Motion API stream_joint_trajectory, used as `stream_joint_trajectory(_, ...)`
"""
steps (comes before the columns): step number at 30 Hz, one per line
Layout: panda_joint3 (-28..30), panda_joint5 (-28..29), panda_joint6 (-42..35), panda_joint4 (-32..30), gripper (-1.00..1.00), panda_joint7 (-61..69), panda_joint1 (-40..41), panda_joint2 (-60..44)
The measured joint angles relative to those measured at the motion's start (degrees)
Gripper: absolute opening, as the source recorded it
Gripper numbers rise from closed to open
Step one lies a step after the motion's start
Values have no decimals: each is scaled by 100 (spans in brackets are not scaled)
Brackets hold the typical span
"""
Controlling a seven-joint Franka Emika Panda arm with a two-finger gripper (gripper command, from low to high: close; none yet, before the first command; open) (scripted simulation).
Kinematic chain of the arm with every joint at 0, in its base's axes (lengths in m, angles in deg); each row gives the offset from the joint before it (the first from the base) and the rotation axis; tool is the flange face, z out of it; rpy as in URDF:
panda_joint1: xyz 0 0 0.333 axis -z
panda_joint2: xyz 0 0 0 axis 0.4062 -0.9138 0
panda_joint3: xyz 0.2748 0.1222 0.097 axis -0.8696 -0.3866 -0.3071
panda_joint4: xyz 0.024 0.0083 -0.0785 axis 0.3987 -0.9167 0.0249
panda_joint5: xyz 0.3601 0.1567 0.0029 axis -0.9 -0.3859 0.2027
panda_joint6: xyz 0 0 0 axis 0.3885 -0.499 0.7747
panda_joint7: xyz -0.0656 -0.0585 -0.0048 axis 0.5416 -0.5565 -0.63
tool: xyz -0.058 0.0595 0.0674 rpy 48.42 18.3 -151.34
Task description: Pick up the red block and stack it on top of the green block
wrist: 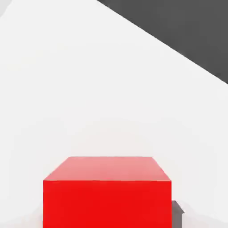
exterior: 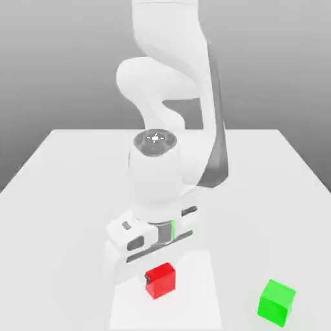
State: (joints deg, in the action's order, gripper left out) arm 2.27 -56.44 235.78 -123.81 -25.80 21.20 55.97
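Observation:
The red block [exterior: 161, 280] sits low near the front of the white table [exterior: 58, 194], directly under my hand. My gripper [exterior: 159, 282] straddles it, shut on the red block, and a dark fingertip [exterior: 147, 279] presses its side toward the exterior view's left. In the hand view the red block [wrist: 107, 196] looms large and close, with a dark fingertip [wrist: 177, 213] flush against its edge. The green block [exterior: 277, 301] rests on the table by itself, toward the exterior view's right of the red block and slightly nearer the front.
The white arm [exterior: 171, 97] rises behind the hand over the middle of the table. In the hand view the table's edge [wrist: 169, 44] runs diagonally against a dark background.

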Motion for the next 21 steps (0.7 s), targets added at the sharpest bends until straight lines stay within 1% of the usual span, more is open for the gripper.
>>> stream_joint_trajectory(2,57,72,-168,-31,-100,-53,-41,200)
stream_joint_trajectory(6,176,362,-814,-146,-100,-265,-94,966)
stream_joint_trajectory(8,83,467,-1124,-36,-100,-448,-259,1167)
stream_joint_trajectory(16,-782,680,-2083,1368,-100,-1625,-1530,724)
stream_joint_trajectory(18,-832,752,-1895,1503,-100,-1765,-1652,398)
stream_joint_trajectory(20,-800,825,-1551,1551,-100,-1839,-1718,5)
stream_joint_trajectory(21,-784,854,-1411,1564,100,-1862,-1737,-149)
